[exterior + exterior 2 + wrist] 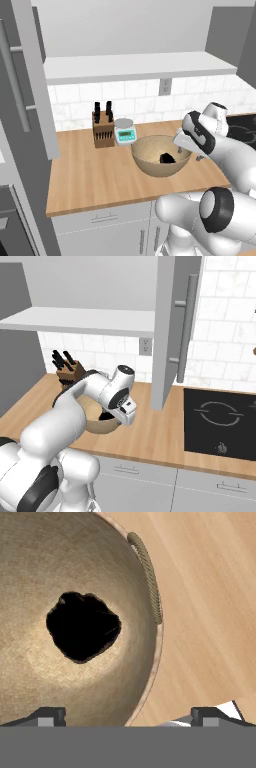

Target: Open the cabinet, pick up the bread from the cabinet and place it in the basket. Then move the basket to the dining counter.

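The basket (75, 572) takes up the left, its rim curving from 12 o'clock down to 6 o'clock. The bread (82, 627), a dark lump, lies on its floor at about 9 o'clock from centre. A rope handle (148, 576) runs along the rim near 1 o'clock. Wooden counter (210, 612) spreads toward 3 o'clock. The gripper (127, 716) stands wide apart, one tip either side of the rim, holding nothing

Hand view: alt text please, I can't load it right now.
A small black lump of bread lies in the bottom of the round tan woven basket. The open claw straddles the basket's rim beside a rope handle, above the light-wood counter.
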